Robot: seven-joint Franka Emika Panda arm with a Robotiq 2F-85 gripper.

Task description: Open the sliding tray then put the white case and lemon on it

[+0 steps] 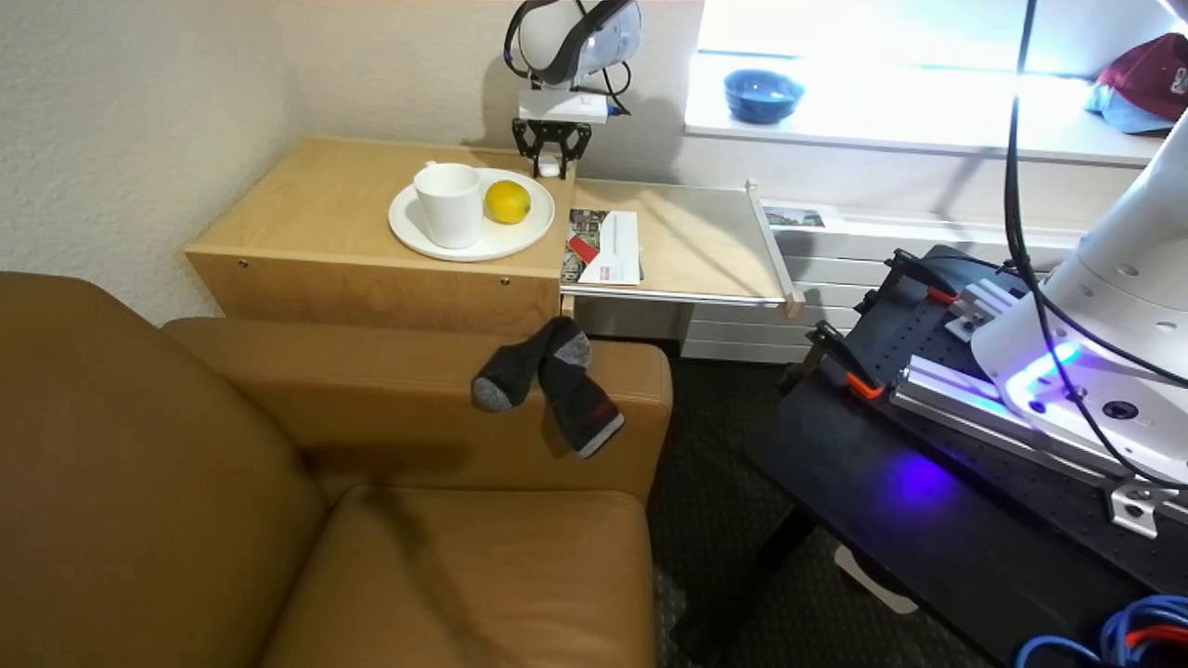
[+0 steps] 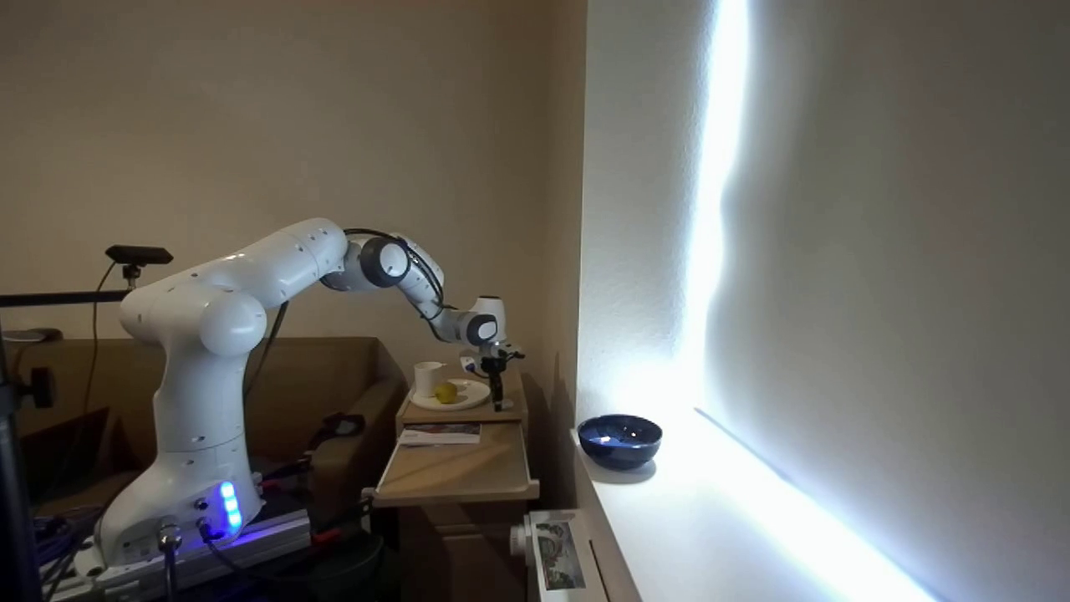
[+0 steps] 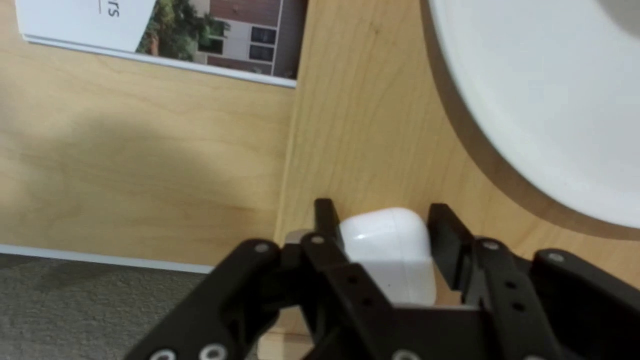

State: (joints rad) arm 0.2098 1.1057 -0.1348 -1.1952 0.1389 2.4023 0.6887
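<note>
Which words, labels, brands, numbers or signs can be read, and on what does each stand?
"rs": on the brochure, sideways; the word is cut off.
Its other print: too small to read.
White mark on the cap: too small.
Red mark on a sock: too blurred.

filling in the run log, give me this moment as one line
sliding tray: open | hand: straddling white case, grip unclear | lemon: on white plate beside mug | pending: white case, lemon onto sliding tray
</note>
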